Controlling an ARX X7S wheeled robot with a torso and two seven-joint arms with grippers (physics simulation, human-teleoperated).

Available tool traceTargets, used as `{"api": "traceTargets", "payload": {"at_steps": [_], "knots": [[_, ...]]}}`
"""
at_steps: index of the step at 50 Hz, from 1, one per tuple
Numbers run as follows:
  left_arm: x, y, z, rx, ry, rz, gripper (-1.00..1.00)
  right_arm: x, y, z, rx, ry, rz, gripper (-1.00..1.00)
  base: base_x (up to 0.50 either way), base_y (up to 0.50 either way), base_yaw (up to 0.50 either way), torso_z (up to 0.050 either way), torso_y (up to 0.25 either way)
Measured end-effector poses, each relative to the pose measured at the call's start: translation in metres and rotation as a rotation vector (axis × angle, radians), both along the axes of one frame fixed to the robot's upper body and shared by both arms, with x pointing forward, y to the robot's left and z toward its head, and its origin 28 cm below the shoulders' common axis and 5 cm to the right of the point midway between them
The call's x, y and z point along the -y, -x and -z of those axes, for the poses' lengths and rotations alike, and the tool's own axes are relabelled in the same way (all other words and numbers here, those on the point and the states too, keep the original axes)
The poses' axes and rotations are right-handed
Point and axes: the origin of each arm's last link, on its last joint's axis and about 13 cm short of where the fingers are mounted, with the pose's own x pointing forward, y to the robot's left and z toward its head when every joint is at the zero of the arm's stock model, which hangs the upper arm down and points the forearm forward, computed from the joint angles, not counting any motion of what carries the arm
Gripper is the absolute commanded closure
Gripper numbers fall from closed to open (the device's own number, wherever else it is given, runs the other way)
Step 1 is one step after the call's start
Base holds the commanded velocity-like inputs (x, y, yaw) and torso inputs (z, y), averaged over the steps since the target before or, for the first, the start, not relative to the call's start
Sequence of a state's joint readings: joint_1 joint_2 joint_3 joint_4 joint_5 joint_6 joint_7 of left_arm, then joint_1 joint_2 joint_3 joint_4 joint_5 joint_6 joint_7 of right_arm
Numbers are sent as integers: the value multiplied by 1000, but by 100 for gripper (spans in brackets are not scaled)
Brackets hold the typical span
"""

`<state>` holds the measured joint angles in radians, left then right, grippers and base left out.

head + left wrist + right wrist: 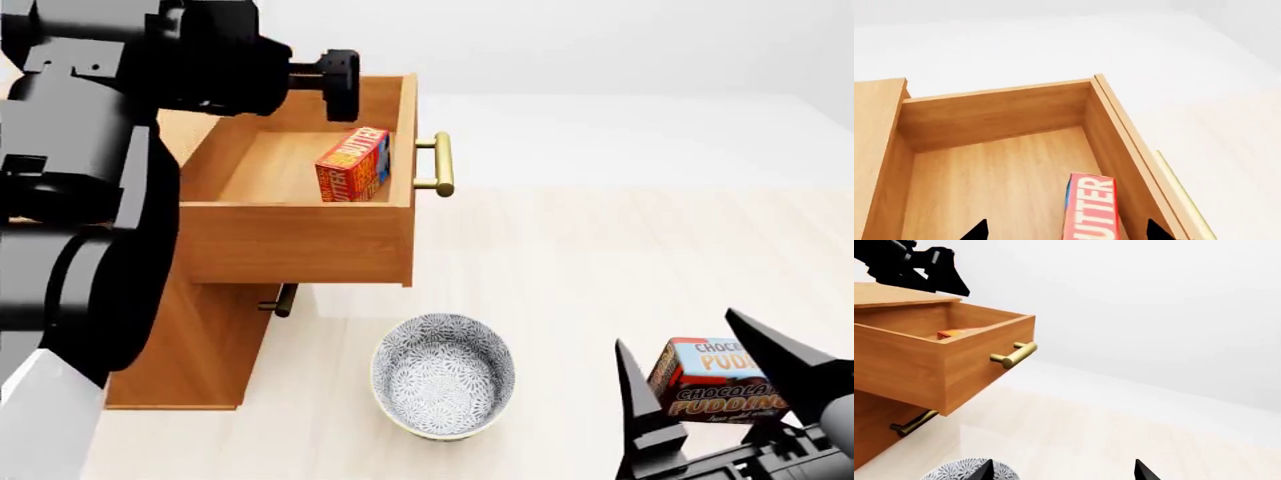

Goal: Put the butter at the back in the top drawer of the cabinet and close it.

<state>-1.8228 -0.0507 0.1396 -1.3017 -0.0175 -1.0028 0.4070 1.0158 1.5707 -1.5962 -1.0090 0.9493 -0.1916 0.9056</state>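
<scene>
Pale, cream-toned wooden flooring (601,270) ran under everything, meeting a plain white backdrop (601,40) with no visible features; lighting was even, shadows soft.

At far left in the head view, the black left arm (80,200) reached over the light-brown wooden cabinet (200,340). The left gripper (1066,231) hung above the drawer interior; in the left wrist view only its two black fingertips (977,231) showed, set wide apart, with nothing clamped between them.

The top drawer (294,240), light-brown wood with a brass bar handle (441,165), stood pulled fully out. The small red-and-orange butter carton with yellow lettering and a blue edge (354,165) sat inside on the drawer floor, standing on edge near the front panel. The left wrist view showed the drawer's floor bare around it. A lower drawer was shut, its brass handle (278,298) just visible below.

On the floor in front of the cabinet stood a round bowl with a grey-and-white speckled pattern (443,375), well apart from the drawer.

At far right, the right gripper (714,395) hovered low, its black pointed fingers (638,400) spread wide, gripping nothing. A brown-and-blue chocolate pudding box (707,378) lay on the floor behind them; whether they touched it could not be told.
</scene>
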Motion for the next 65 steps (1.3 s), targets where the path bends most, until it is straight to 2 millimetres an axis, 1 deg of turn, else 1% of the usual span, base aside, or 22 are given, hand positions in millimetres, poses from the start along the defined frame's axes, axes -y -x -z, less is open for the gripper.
{"api": "traceTargets", "payload": {"at_steps": [5,11,22,32,48,56,65], "knots": [[4,7,-15,29,11,-9,-100,-2,3,0,2,-1,-6,-100,0,0,0,0,0],[12,22,-29,58,15,-13,-100,-3,5,0,4,-2,-13,-100,0,0,0,0,0],[28,46,-38,96,6,-74,-100,-4,7,0,7,-8,-19,-100,0,0,0,0,0],[48,64,-40,116,-68,-108,-100,-5,8,0,12,-11,-21,-100,0,0,0,0,0],[91,89,-35,150,-211,-149,-100,-5,9,0,21,-9,-19,-100,0,0,0,0,0],[111,101,-31,201,-272,-172,-100,-5,9,1,24,-8,-15,-100,0,0,0,0,0],[130,108,-22,245,-310,-203,-100,-5,11,2,26,-6,-14,-100,0,0,0,0,0]]}}
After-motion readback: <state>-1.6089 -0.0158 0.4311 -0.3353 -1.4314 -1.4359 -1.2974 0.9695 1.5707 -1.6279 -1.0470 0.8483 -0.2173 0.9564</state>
